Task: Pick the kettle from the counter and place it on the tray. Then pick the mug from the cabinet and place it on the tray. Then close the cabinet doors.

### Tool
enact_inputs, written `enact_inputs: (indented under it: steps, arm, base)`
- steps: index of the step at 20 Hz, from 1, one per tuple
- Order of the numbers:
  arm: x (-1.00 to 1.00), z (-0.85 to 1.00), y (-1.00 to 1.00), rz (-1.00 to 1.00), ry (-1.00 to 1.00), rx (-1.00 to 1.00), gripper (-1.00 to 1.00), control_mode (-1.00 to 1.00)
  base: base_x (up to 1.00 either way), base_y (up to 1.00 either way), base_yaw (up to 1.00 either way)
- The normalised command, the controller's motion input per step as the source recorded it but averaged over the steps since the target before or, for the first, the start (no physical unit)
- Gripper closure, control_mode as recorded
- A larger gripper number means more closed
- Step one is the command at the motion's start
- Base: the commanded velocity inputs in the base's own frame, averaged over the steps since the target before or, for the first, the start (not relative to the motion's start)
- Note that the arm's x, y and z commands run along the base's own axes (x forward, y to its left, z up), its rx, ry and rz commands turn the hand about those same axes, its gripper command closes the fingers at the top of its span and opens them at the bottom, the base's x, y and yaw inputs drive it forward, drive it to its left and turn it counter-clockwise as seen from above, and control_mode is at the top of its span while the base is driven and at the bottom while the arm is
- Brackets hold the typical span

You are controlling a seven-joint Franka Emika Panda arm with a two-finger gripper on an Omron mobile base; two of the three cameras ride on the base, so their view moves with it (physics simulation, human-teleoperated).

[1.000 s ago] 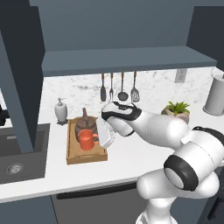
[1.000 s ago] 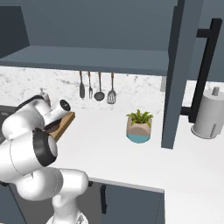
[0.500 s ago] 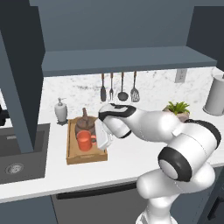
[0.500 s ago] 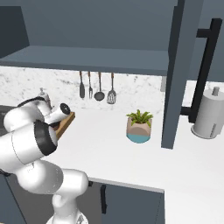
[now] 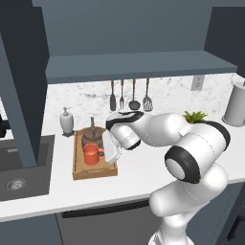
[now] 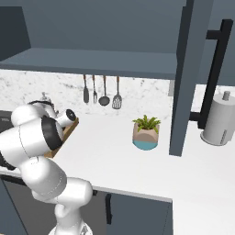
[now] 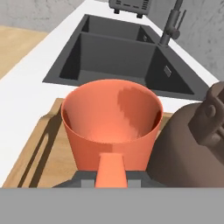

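Room: I'm looking at a rendered kitchen, the white counter [image 5: 143,167] running under an open slate-blue cabinet [image 5: 129,67], with utensils [image 5: 129,95] hung on the backsplash and a dark sink [image 7: 118,57] at the counter's left end.
Tray: the wooden tray [image 5: 76,165] sits on the counter just beside the sink's right edge, long side running front to back.
Kettle: the dark-brown kettle [image 5: 92,136] stands upright in the tray's back half, touching or almost touching the mug.
Mug: the orange mug [image 5: 92,154] is upright in the tray's front half; in the hand view its handle [image 7: 111,170] points straight at me, base down on or just above the wood, I can't tell which.
Claw: the gripper [image 5: 111,149] is at the tray's right edge, jaws pinched on the mug's handle as far as I can judge; the tips themselves are hidden behind it.
Handling, my read: small, light, rigid, glazed-looking so likely slick; the handle is a good hold but lets the cup swing or twist. It could chip against the kettle.
Doors: the right cabinet door [image 6: 183,78] stands open, its black bar handle [image 6: 215,69] facing out.
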Motion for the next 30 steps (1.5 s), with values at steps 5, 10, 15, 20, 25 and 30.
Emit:
enact_inputs:
  steps: [5,10,15,20,25,30]
  arm:
    - [-0.01,-0.11,0.07,0.04,0.08,0.0,1.0,-1.0]
    - [0.0,-0.05,0.01,0.04,0.06,0.0,1.0,-1.0]
    - [-0.17,-0.08,0.0,0.04,0.07,0.0,1.0,-1.0]
    - [-0.27,-0.25,0.0,0.03,0.05,0.0,-1.0,-1.0]
    - [-0.06,-0.35,0.0,0.02,0.0,0.0,-1.0,-1.0]
    - [0.0,-0.19,0.0,0.0,0.0,0.0,-1.0,-1.0]
  base:
    - [0.0,0.0,0.0]
    - [0.0,0.0,0.0]
    - [0.0,0.0,0.0]
    - [0.0,0.0,0.0]
    - [0.0,0.0,0.0]
    - [0.0,0.0,0.0]
